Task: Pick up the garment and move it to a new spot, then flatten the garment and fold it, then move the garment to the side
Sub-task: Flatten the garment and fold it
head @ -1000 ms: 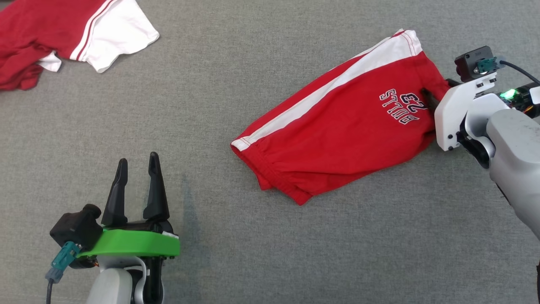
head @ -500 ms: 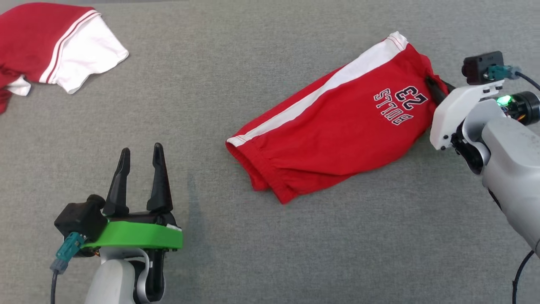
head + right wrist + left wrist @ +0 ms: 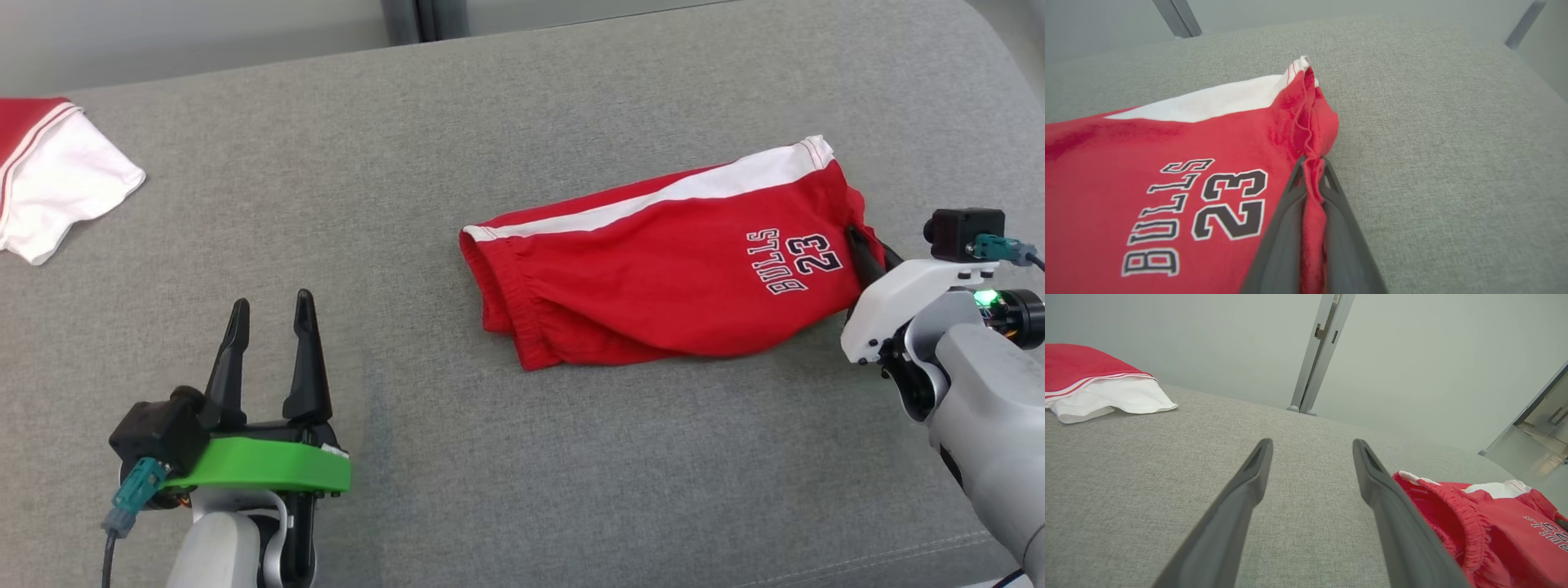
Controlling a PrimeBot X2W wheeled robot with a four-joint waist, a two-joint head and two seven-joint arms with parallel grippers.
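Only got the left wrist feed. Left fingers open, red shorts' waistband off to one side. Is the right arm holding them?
Observer: Yes, the right gripper is shut on the shorts, red cloth bunched between its fingers.
Operator: Which end?
Observer: The leg hem, opposite the waistband, right beside the BULLS 23 print.
Operator: Lifted off the surface?
Observer: Mostly not. In the head view they lie across the grey cushion; only the pinched hem looks slightly raised.
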